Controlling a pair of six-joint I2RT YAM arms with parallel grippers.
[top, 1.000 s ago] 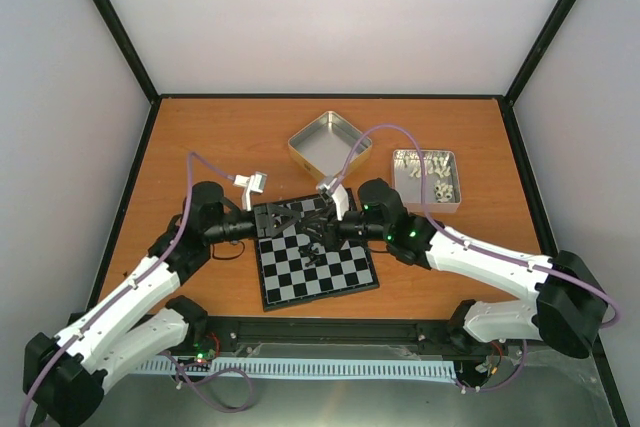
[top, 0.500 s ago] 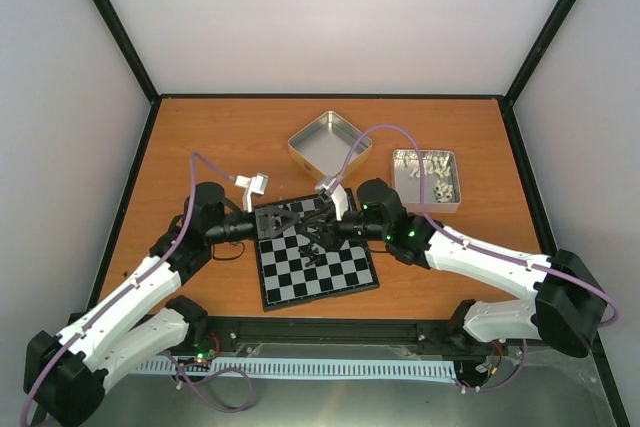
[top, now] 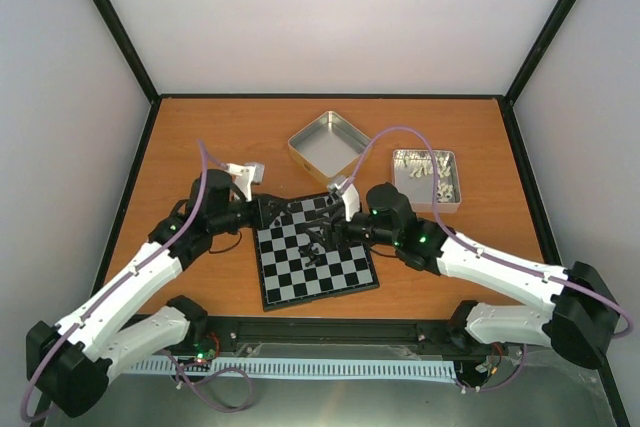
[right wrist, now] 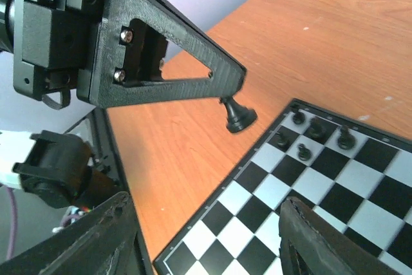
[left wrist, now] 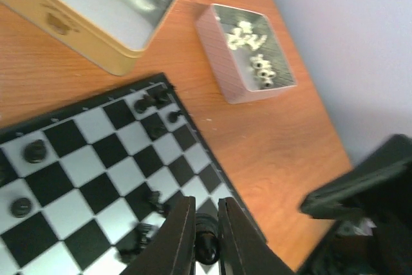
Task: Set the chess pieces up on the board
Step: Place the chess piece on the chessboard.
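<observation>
A: Three views. From above, what changes over the board (top: pixel 340 282)?
B: The right gripper (top: pixel 322 235) springs wide; the left gripper (top: pixel 285 209) draws back.
A: Left wrist?
B: Pinching a black chess piece (left wrist: pixel 206 244) near the board's edge.
A: Right wrist?
B: Spread, empty. Handover done, I judge; placing remains.
</observation>
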